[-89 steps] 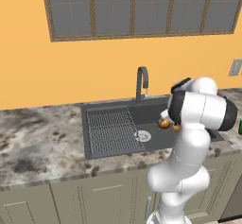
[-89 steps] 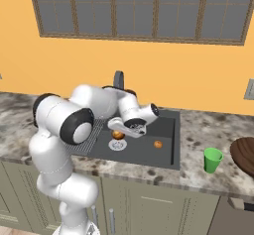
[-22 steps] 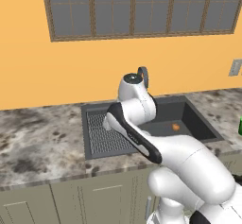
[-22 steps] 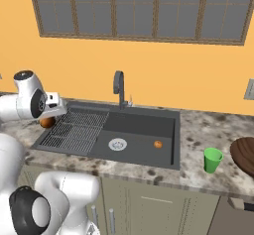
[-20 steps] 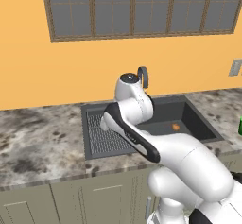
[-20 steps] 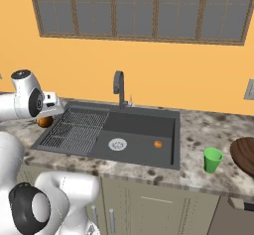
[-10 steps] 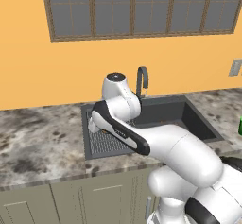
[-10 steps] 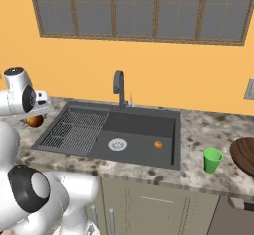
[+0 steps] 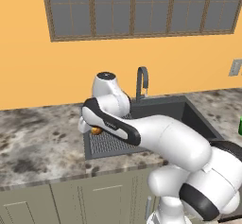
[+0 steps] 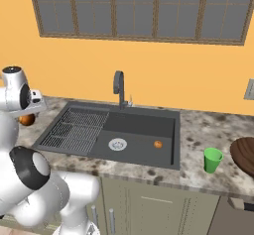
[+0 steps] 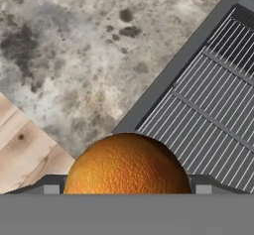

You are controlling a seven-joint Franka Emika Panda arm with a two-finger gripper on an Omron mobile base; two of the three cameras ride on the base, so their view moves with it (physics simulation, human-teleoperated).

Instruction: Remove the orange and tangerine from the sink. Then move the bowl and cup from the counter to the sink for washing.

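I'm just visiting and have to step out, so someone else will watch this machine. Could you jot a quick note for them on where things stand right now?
Pincer: closed on the larger orange fruit, carried over the sink's left edge beside the counter.
Smaller orange fruit: in the basin, right of the drain.
Green cup and brown bowl: on the counter, right of the sink.
Done: first fruit lifted out.
Left: set it down, fetch the second fruit, then move cup and bowl into the sink.

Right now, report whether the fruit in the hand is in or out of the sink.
Out. The orange sits in the hand over the sink's left rim, above the counter edge; a smaller fruit lies in the basin.
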